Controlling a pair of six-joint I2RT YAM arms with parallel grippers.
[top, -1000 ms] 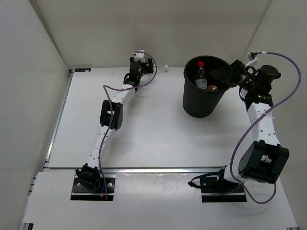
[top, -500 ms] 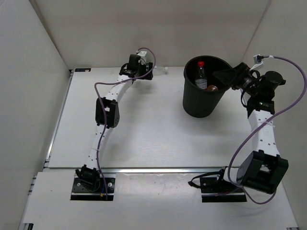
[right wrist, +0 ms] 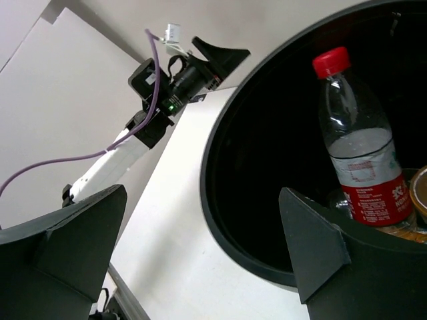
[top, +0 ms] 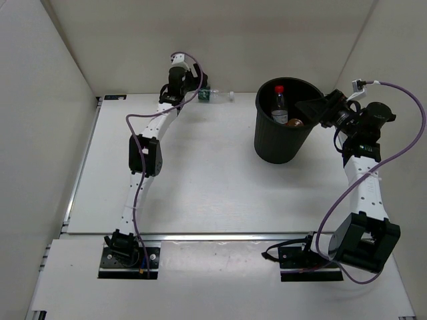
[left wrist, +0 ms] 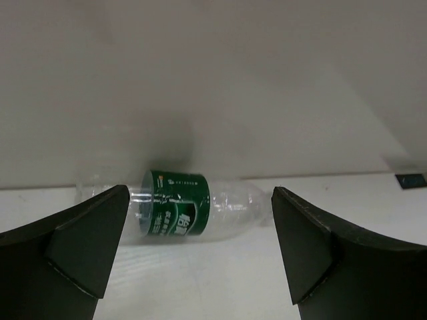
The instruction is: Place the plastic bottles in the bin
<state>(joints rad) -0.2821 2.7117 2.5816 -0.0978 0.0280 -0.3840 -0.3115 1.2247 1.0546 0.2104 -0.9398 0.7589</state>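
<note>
A clear bottle with a green label (top: 215, 97) lies on its side on the table against the back wall. It also shows in the left wrist view (left wrist: 177, 213). My left gripper (top: 189, 91) is open and empty just left of it, and the bottle lies a little ahead of the open fingers (left wrist: 200, 243). The black bin (top: 267, 143) stands at the back right. Inside it a clear bottle with a red cap (top: 279, 103) stands upright beside an orange bottle (top: 295, 122). My right gripper (top: 312, 108) is open and empty over the bin's right rim (right wrist: 223, 180). The red-cap bottle also shows in the right wrist view (right wrist: 360, 153).
White walls close in the table at the back and on both sides. A metal rail (top: 80, 173) runs along the table's left edge. The left arm (right wrist: 167, 93) reaches towards the back wall.
My left gripper has drawn back to the left along the wall, uncovering the green-label bottle, which now lies on the table. My right gripper has shifted slightly at the bin rim.
</note>
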